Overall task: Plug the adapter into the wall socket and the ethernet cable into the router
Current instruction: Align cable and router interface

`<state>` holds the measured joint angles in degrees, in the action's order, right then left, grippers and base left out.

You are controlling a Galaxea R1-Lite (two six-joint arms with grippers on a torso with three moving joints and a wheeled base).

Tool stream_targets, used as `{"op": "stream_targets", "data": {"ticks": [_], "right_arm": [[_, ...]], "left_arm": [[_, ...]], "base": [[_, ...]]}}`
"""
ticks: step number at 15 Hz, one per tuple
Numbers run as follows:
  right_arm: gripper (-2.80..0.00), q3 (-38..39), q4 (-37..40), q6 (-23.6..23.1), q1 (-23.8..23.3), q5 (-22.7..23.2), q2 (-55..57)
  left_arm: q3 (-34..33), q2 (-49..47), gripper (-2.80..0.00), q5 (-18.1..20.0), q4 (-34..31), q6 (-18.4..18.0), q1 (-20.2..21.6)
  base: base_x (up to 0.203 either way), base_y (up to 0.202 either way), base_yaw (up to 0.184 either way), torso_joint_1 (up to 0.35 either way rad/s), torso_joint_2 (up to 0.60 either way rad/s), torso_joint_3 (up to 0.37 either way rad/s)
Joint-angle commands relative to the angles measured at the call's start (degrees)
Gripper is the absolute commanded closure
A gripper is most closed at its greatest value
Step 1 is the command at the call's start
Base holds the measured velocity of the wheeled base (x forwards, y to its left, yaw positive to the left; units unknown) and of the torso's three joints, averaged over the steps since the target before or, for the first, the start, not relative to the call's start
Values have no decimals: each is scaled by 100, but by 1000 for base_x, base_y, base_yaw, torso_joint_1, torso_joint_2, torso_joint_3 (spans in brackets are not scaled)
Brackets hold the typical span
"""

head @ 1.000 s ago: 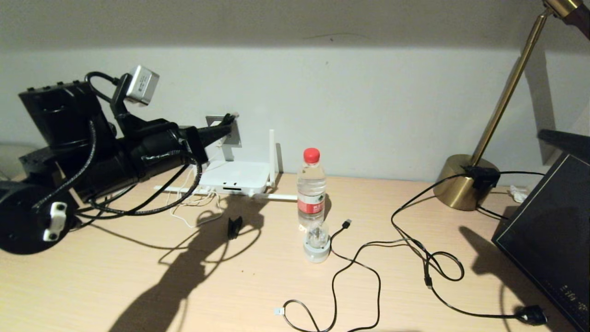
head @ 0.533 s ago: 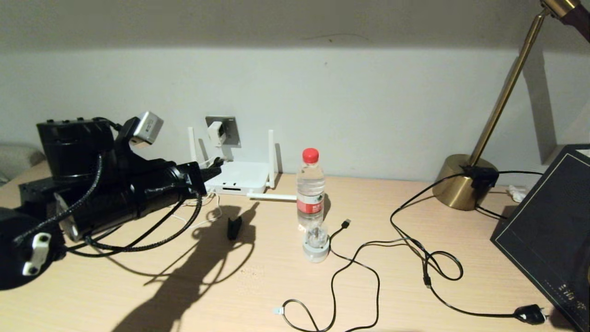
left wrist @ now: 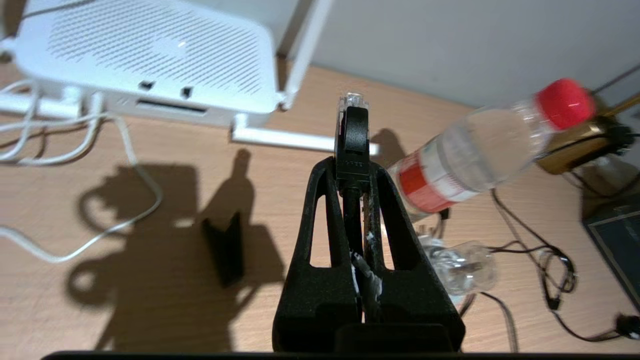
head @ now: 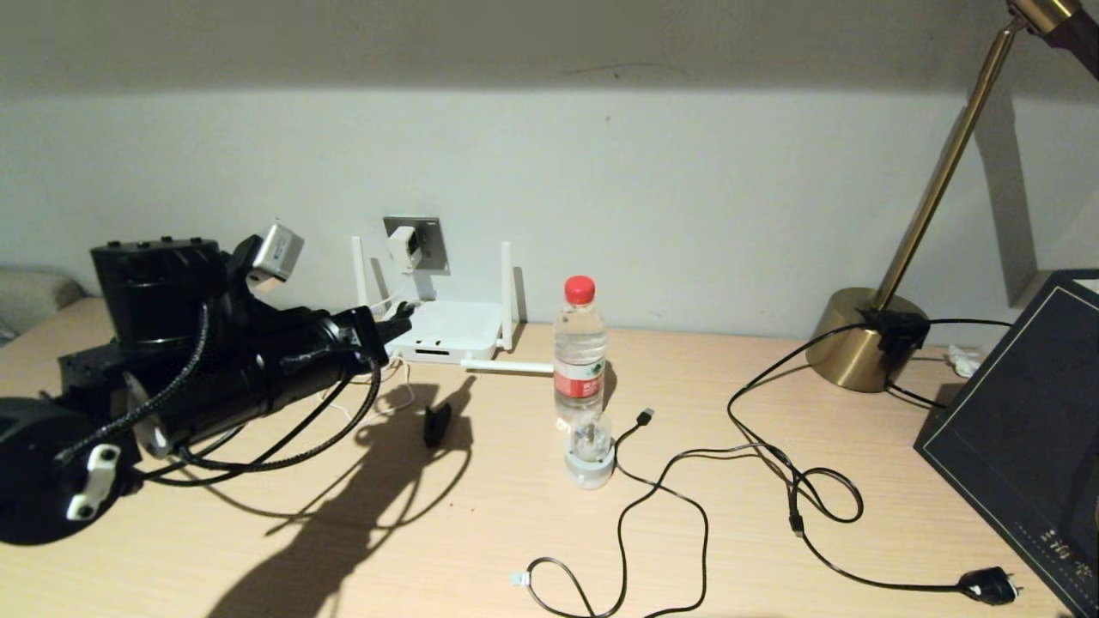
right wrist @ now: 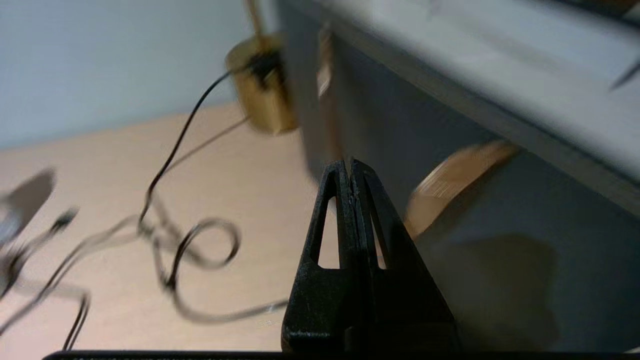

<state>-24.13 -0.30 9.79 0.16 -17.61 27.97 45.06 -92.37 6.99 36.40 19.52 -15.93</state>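
The ethernet cable (left wrist: 353, 125) is clamped between the closed fingers of the left gripper (left wrist: 353, 170), its clear connector sticking out past the fingertips and aimed toward the router (head: 446, 330). Half a second ago this gripper was in nearly the same place before the router's ported edge; now the arm sits slightly lower and further from the table's left edge. A second ago it was raised at the wall socket (head: 427, 243). The adapter (head: 402, 249) now sits in that socket, its white cord hanging down to the table's back edge beside the router. The connector is near the router but apart from it. The right gripper (right wrist: 350, 172) is pressed shut on nothing, beside a dark box (head: 1022, 438) at the table's right edge.
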Motion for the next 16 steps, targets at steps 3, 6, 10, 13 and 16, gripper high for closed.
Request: {"op": "stream_targets", "data": {"ticks": [3,6,10,13,16], "right_arm": [[0,1136,351,-369,-12,660,-498],[0,1966,504,-1192,-22,1264,-1301],[0,2050,955,-1386,-126,1809,-2170],[0,2155,659,-1157,-73,1815,-2833],[0,2202,540,-1076,-60,1813,-2792]], "left_arm": [[-262,-246,0,-344,83,-158,-25],[-445,-414,0,-453,95,-530,-7],[-355,-940,0,-942,95,-648,61],[-60,-1436,0,-1373,95,-703,60],[179,-1581,0,-1678,51,-964,52]], "base": [[0,0,0,0,0,0],[0,0,0,0,0,0],[0,0,0,0,0,0],[0,0,0,0,0,0],[0,0,0,0,0,0]]}}
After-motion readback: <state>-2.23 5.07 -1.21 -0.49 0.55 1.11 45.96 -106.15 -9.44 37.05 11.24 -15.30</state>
